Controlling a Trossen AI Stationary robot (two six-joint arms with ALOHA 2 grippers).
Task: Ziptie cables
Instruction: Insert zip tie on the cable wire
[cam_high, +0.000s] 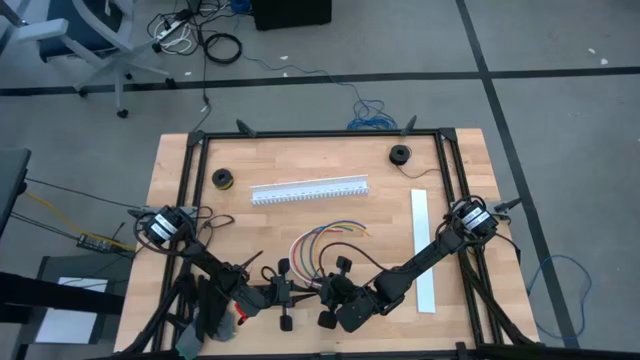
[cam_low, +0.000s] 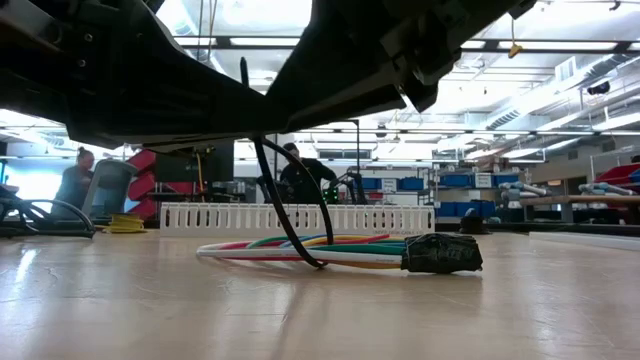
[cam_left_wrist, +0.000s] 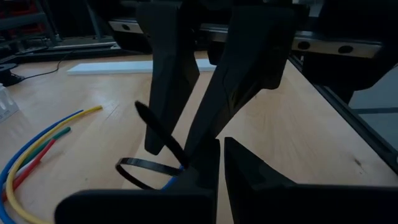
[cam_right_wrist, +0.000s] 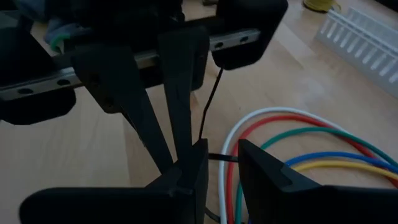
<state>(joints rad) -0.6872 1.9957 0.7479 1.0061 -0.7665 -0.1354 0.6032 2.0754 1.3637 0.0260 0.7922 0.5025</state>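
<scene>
The cables (cam_high: 320, 240) are a curved bundle of white, red, green, blue and yellow wires lying on the table, with a dark plug end (cam_low: 440, 253). A black zip tie (cam_low: 290, 225) loops loosely around them, and its tail stands up (cam_right_wrist: 211, 106). My left gripper (cam_high: 300, 292) reaches in from the left, low over the near end of the bundle, and is shut at the tie. My right gripper (cam_high: 318, 290) faces it from the right, fingers a little apart (cam_right_wrist: 222, 149), and a stretch of the strap (cam_right_wrist: 221, 158) crosses the gap. My left gripper (cam_left_wrist: 222, 144) is shut on the zip tie, whose loop strap (cam_left_wrist: 177, 169) runs in at its fingertips. The finger itself hides the exact spot. The fingers come nearly level from the table's left. The loop hangs below around the cables, its bottom (cam_low: 315, 264) on the table. My right gripper has the strap lying across its gap, and I cannot tell whether its fingers touch it.
A long white slotted channel (cam_high: 310, 190) lies beyond the cables. A flat white strip (cam_high: 423, 250) lies at the right. Two small dark spools (cam_high: 222, 178) (cam_high: 400, 154) sit near the far edge. A black frame (cam_high: 320, 133) borders the table. People (cam_low: 300, 170) are in the room behind.
</scene>
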